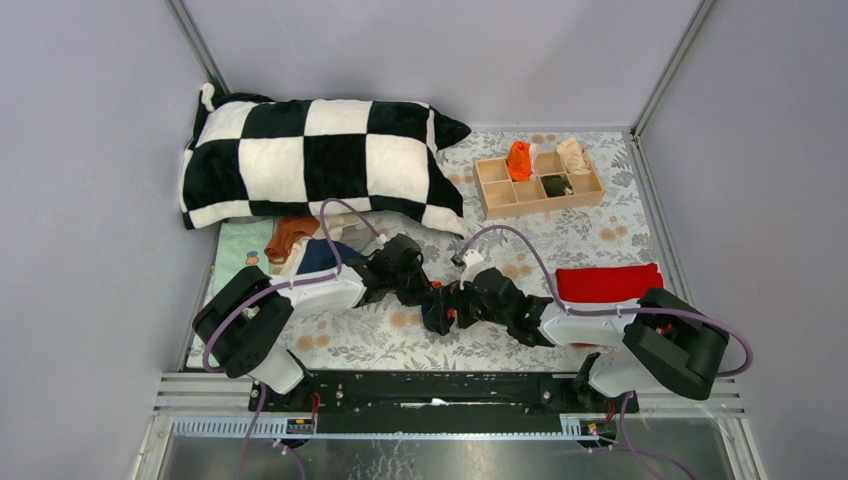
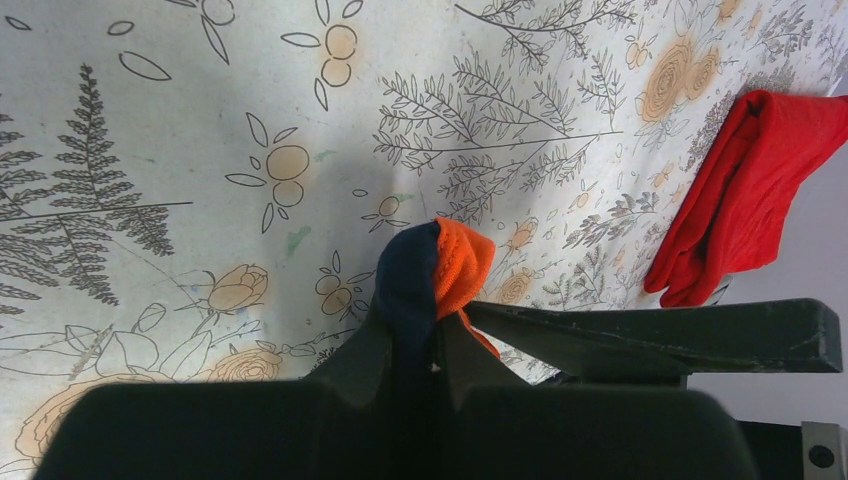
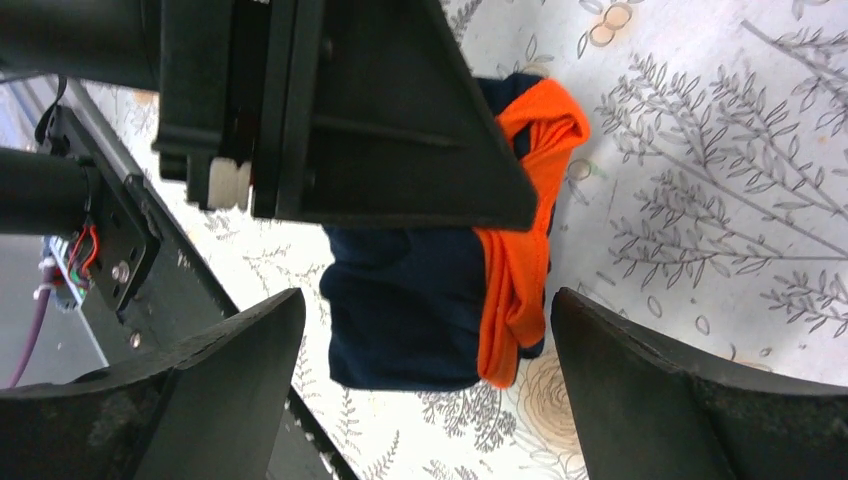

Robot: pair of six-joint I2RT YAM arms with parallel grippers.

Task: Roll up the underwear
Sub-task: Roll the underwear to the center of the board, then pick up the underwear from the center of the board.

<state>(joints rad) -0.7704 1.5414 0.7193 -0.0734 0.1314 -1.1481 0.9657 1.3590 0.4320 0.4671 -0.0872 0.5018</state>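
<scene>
2 fingers of the left gripper (image 2: 412, 328) were pinched tight on the navy underwear (image 2: 408, 275) in the left wrist view. A bunched end and its orange band (image 2: 462, 262) poked out beyond the tips toward the table (image 2: 200, 130). The red cloth (image 2: 750, 190) lay well apart, off to the right. Whether the bunched end touched the table, I could not tell.

In the right wrist view the right gripper (image 3: 428, 300) stood wide, 1 finger on either side of the underwear and neither touching it. The piece looked folded into a short strip. Its long axis ran up and down the picture, between the fingers, with the orange band along its right edge. The red cloth was out of view here.

From the top camera the underwear sat between the 2 arms, near the red cloth and to its left. A wooden box (image 1: 500, 192) beyond the red cloth held rolled pieces (image 1: 518, 160). A pile (image 1: 300, 245) of more lay far to the cloth's left.

It would likely handle as light, limp and quick to unfold. The better hold is probably across the full width at 1 end, taking in the thicker band.
</scene>
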